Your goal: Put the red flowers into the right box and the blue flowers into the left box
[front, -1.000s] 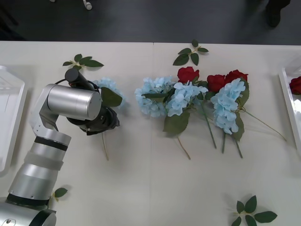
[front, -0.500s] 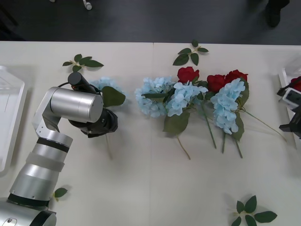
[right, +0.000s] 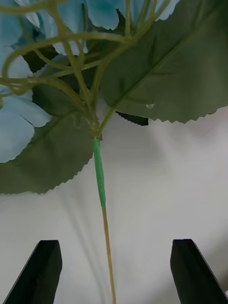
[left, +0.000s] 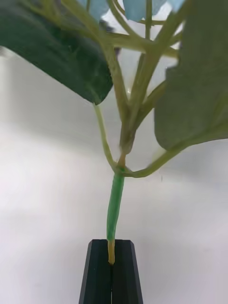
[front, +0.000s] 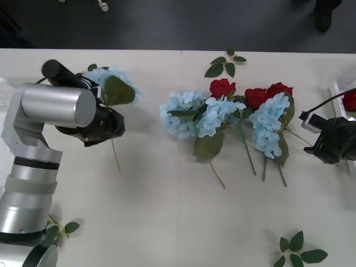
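My left gripper [front: 110, 132] is shut on the thin stem [left: 114, 209] of a blue flower [front: 108, 80] and holds it off the table at the left. The left box [front: 3, 83] is mostly hidden behind that arm. Three more blue flowers [front: 219, 114] lie mixed with three red flowers [front: 222, 87] in a pile at the table's middle right. My right gripper [front: 314, 146] is open just right of the pile, and a blue flower's stem [right: 99, 180] runs between its black fingers [right: 40, 270]. The right box [front: 340, 94] at the right edge holds a red flower [front: 350, 100].
Loose green leaf sprigs [front: 69, 227] lie at the back near the pile [front: 225, 62], at the front right [front: 297, 251] and at the front left beside my left arm. The table's far edge borders a dark floor.
My left arm has raised the blue flower and carried it left and toward the table's back. My right gripper has come in from the right edge toward the pile.
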`<state>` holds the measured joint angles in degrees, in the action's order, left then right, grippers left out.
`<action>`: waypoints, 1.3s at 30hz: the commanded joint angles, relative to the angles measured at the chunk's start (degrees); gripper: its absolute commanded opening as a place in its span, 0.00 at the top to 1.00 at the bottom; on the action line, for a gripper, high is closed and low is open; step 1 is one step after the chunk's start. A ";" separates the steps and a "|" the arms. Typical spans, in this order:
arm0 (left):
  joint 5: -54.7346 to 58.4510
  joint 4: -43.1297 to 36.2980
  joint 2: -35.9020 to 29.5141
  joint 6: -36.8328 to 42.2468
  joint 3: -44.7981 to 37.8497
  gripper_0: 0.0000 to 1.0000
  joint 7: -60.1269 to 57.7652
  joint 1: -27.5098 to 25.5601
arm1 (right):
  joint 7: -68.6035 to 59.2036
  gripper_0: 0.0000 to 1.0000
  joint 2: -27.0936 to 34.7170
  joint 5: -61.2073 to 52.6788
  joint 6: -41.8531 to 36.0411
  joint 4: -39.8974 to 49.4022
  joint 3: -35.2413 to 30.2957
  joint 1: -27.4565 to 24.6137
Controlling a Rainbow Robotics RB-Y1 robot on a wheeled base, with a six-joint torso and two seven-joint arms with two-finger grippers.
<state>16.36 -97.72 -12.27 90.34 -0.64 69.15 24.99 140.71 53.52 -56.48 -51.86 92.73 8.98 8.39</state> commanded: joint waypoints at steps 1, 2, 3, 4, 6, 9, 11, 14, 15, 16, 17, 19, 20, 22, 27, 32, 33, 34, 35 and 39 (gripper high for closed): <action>1.05 -10.92 -2.68 0.89 -6.22 1.00 -3.24 -3.37 | 0.88 0.33 -0.88 1.11 0.89 -2.29 0.60 1.63; 1.22 -13.38 -2.68 0.89 -8.06 1.00 -3.24 -4.51 | 1.06 0.33 -1.32 1.46 0.89 -3.08 0.60 1.80; 1.31 -14.70 -2.68 0.89 -9.12 1.00 -3.32 -5.12 | 1.23 0.33 -1.49 1.64 0.89 -3.52 0.69 2.07; 1.40 -16.89 -2.68 0.89 -10.88 1.00 -3.50 -6.09 | 1.41 0.33 -1.85 1.99 0.89 -4.31 0.95 2.33; 1.57 -20.41 -2.85 0.72 -14.13 1.00 -3.76 -7.67 | 1.85 0.33 -2.02 2.43 1.06 -5.27 1.48 2.86; 1.93 -25.42 -3.55 0.45 -19.84 1.00 -3.94 -10.22 | 2.38 0.33 -2.37 2.96 2.21 -6.77 2.71 3.65; 2.19 -26.91 -4.61 0.54 -22.57 1.00 -4.03 -11.63 | 2.64 0.33 -2.64 3.13 3.17 -7.74 3.33 4.00; 1.49 -27.44 -8.04 0.19 -25.03 1.00 -4.20 -13.56 | 3.25 0.33 -3.16 3.40 5.28 -9.49 3.50 4.35; 1.31 -27.35 -9.62 0.01 -25.82 1.00 -4.47 -14.27 | 3.43 0.33 -3.34 3.40 5.90 -10.02 3.59 4.61; 1.22 -27.27 -10.41 -0.16 -26.26 1.00 -4.55 -14.53 | 3.61 0.33 -3.34 3.40 6.07 -10.28 3.77 4.70; 1.13 -27.18 -11.90 -0.78 -27.14 1.00 -4.73 -15.32 | 3.87 0.33 -3.43 3.49 6.34 -10.72 3.94 5.05; 1.57 -26.47 -14.36 -2.01 -28.54 1.00 -4.91 -16.55 | 4.13 0.33 -3.43 3.57 6.34 -11.16 4.64 5.58; 1.66 -25.77 -15.51 -2.53 -28.98 1.00 -4.91 -16.90 | 4.22 0.36 -3.43 3.57 6.51 -11.51 5.00 5.76; 1.75 -23.13 -17.70 -4.03 -29.95 1.00 -4.99 -17.34 | 4.40 0.58 -3.43 3.66 6.51 -11.87 5.26 5.93; 2.19 -13.64 -22.10 -10.80 -30.39 1.00 -4.64 -17.34 | 4.57 0.98 -3.51 3.93 6.95 -11.78 5.35 6.02; 2.28 -1.60 -25.97 -19.06 -28.89 1.00 -4.38 -16.99 | 4.57 1.00 -3.43 3.93 6.95 -11.78 5.52 6.28; 2.37 0.68 -26.41 -20.55 -28.72 1.00 -4.29 -16.81 | 4.48 1.00 -3.43 3.84 6.95 -11.78 5.52 6.28; 2.54 2.79 -26.85 -21.87 -28.63 1.00 -4.11 -16.55 | 4.40 1.00 -3.43 3.66 6.86 -11.87 5.52 6.28; 2.72 4.29 -27.02 -22.92 -28.54 1.00 -4.03 -16.37 | 4.40 1.00 -3.43 3.57 6.95 -11.87 5.44 6.28; 3.42 12.90 -27.55 -27.76 -28.10 1.00 -2.88 -14.70 | 3.87 1.00 -3.43 2.87 6.95 -11.43 5.26 6.28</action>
<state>19.40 -87.33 -38.40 64.70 -28.24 65.54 7.77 143.79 50.42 -53.06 -45.02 80.52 14.40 13.44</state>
